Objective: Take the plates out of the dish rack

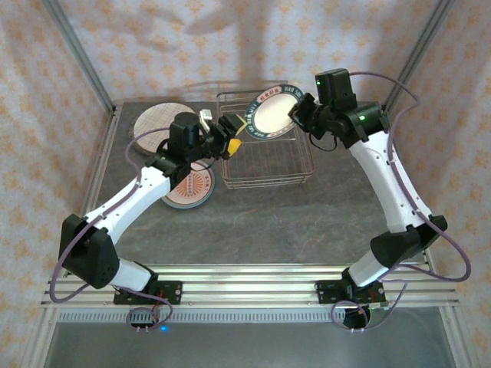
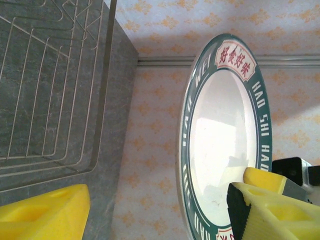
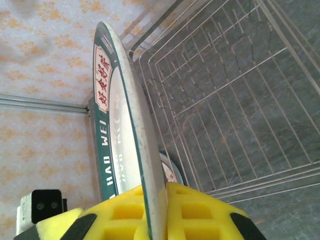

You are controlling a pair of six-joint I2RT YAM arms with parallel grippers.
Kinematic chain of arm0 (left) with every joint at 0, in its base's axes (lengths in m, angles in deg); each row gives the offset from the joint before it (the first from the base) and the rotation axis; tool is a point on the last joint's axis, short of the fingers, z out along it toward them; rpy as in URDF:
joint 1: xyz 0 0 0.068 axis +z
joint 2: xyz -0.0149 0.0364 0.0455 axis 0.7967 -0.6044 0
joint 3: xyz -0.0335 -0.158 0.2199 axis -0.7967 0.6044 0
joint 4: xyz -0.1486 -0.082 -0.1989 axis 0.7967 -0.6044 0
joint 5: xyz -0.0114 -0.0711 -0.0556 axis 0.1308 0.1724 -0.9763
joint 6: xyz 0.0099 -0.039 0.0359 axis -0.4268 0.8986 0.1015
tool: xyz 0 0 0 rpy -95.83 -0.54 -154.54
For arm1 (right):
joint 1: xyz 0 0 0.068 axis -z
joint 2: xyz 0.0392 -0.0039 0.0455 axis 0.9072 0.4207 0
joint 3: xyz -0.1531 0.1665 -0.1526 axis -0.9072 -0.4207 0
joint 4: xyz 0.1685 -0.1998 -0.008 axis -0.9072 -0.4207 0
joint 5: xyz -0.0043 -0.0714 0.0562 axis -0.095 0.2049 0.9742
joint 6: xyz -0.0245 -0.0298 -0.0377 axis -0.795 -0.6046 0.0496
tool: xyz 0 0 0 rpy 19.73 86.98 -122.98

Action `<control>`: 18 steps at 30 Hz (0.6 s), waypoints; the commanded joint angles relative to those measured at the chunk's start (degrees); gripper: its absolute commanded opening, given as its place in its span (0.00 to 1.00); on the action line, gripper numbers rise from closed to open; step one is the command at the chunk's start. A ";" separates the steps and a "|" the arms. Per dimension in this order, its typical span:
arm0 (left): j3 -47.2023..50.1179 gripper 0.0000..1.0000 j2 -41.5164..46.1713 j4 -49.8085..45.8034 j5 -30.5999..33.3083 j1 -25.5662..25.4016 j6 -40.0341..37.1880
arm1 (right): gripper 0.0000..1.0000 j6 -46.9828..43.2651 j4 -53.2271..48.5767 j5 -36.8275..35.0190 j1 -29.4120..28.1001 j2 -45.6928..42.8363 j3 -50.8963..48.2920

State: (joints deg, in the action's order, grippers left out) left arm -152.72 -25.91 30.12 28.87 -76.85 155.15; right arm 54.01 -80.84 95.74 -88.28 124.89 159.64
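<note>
The right gripper (image 1: 298,113) was clamped on a white round plate with a dark green lettered rim (image 1: 275,115), its yellow fingers (image 3: 200,210) pressed to either face of the rim at the plate's right edge. Held that way, the plate (image 3: 117,125) stood on edge and tilted above the far half of the rectangular dish rack of thin silvery wire (image 1: 268,159), whose floor beneath it was bare wire (image 3: 240,100). The rack sat on the dark grey tabletop (image 1: 307,222) toward its far edge, about midway across. The left gripper (image 1: 232,132) was at the opposite, left edge of the same plate with its jaws wide apart. In the left wrist view the plate (image 2: 225,140) rose between the two yellow fingers (image 2: 45,215): one finger overlapped its white face, though whether it touched could not be told, and the other stood clear of the rim with a gap between. Left of the rack, a beige round plate with a plaid print (image 1: 157,121) lay flat near the tabletop's far left corner, and a round plate with an orange-red centre (image 1: 192,185) lay just off the rack's near left corner, partly under the left arm.
</note>
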 commanded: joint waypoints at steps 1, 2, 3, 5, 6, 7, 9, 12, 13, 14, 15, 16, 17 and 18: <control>-1.63 0.68 -1.38 4.65 -1.91 -0.38 2.33 | 0.00 3.60 7.39 8.19 0.61 -1.90 -1.70; -1.84 0.66 -1.83 5.03 -2.16 -0.40 2.59 | 0.00 4.00 7.92 9.03 0.69 -1.93 -2.33; -2.15 0.63 -2.21 5.21 -2.42 -0.49 2.79 | 0.00 4.43 8.79 9.78 0.72 -2.03 -3.14; -2.56 0.59 -2.59 5.21 -2.63 -0.44 2.81 | 0.00 4.94 9.86 10.63 0.83 -2.17 -4.15; -2.66 0.56 -2.60 5.22 -2.63 -0.49 2.77 | 0.00 5.11 9.93 11.02 0.84 -2.09 -4.41; -2.68 0.52 -2.53 5.16 -2.55 -0.49 2.77 | 0.00 5.25 10.24 11.41 0.94 -2.12 -4.76; -2.53 0.44 -2.44 4.98 -2.63 -0.49 2.81 | 0.00 5.59 11.04 12.00 1.05 -2.13 -5.50; -2.14 0.36 -2.25 4.89 -2.56 -0.49 2.86 | 0.00 5.88 11.99 12.72 1.17 -2.06 -6.43; -2.00 0.34 -2.08 4.81 -2.54 -0.49 2.88 | 0.00 5.88 12.12 12.77 1.11 -2.04 -6.61; -1.87 0.31 -2.00 4.76 -2.54 -0.47 2.86 | 0.00 5.80 12.28 12.92 1.18 -1.98 -6.86; -1.87 0.28 -1.98 4.62 -2.53 -0.46 2.86 | 0.00 5.80 12.40 13.02 1.24 -2.07 -7.11; -1.87 0.25 -1.98 4.62 -2.61 -0.48 2.86 | 0.00 5.79 12.71 13.09 1.20 -2.12 -7.61; -1.91 0.23 -1.98 4.62 -2.71 -0.49 2.90 | 0.00 5.79 12.94 13.35 1.25 -2.12 -7.97; -1.91 0.20 -2.07 4.54 -2.78 -0.49 2.86 | 0.00 5.88 13.20 13.58 1.27 -2.12 -8.26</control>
State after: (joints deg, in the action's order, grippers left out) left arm -153.53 -28.52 33.66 27.50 -76.85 158.01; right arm 58.84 -72.49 107.09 -87.40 124.83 151.79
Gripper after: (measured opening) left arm 0.215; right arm 0.085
